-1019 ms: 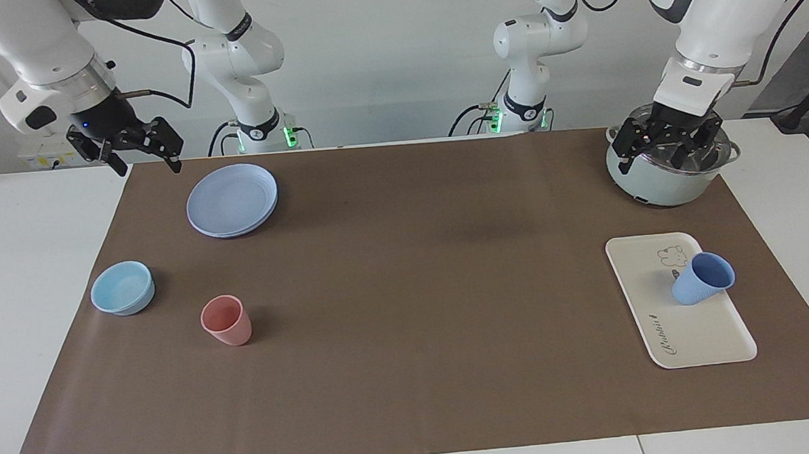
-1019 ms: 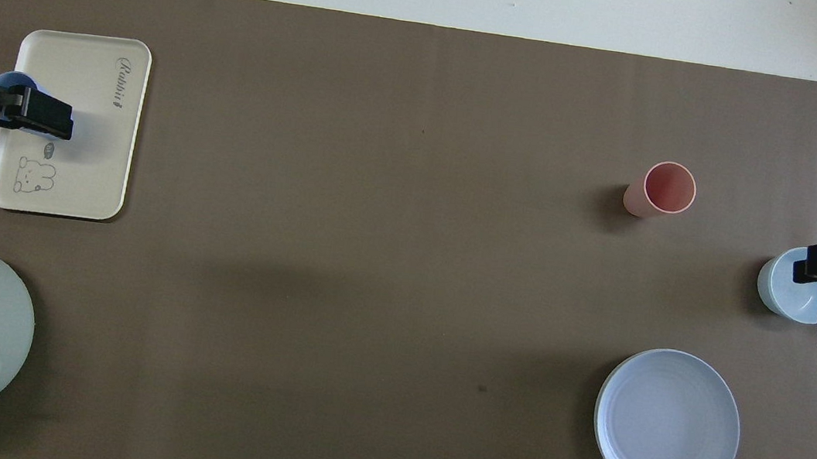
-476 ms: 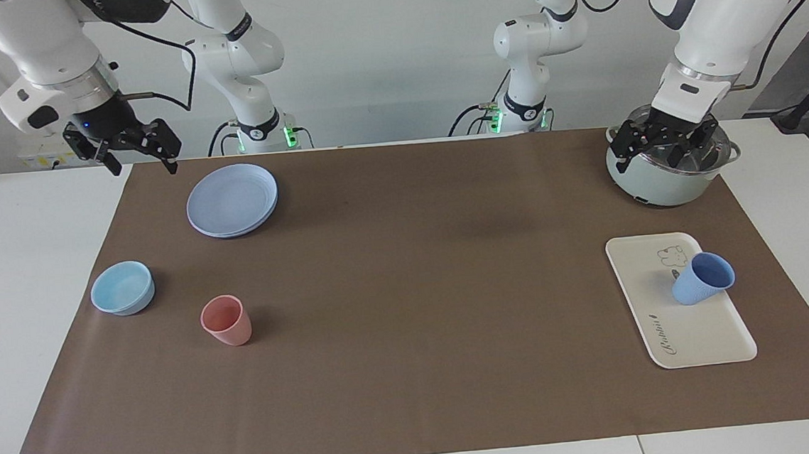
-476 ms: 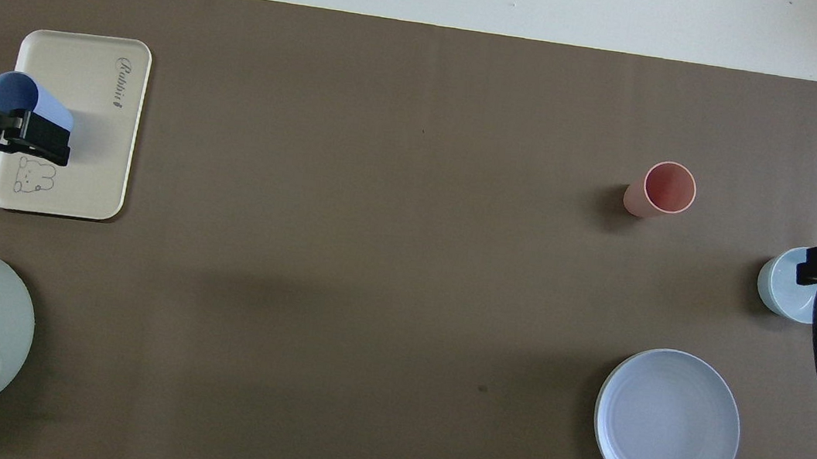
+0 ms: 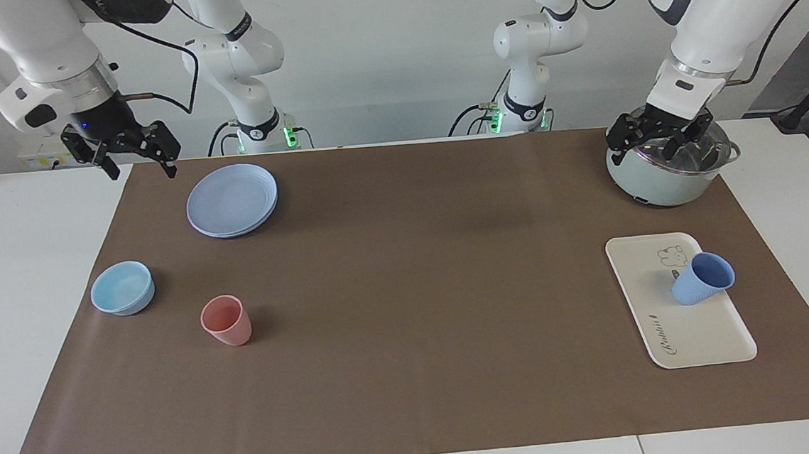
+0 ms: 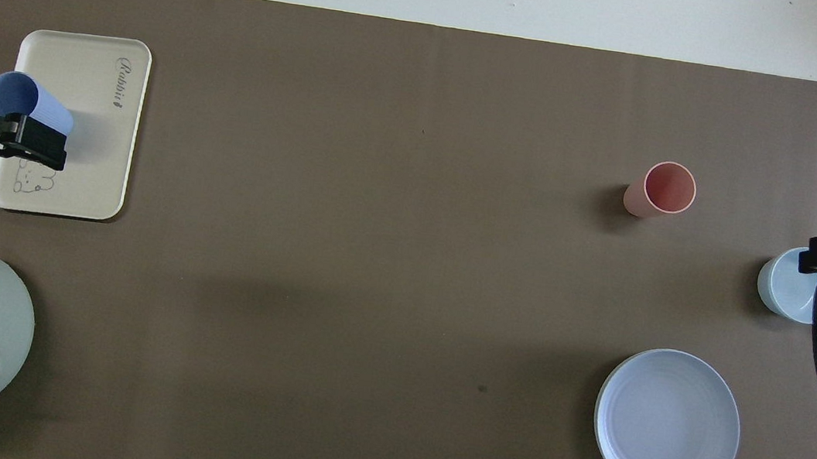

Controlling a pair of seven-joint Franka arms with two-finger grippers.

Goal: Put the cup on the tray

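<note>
On the tray [image 5: 697,335] at the lower right of the facing view, cursive script reads "Rabbit", with a small bear drawing near the opposite end. The cup [image 5: 702,283] stands on the tray beside the bear, free of both arms. Only the facing view shows the left gripper [image 5: 662,139] raised over the pale green pot [image 5: 658,184], fingers spread and empty; overhead it partly covers the cup. At upper left, the right gripper [image 5: 134,150] hangs over the table edge, fingers apart, holding nothing.
</note>
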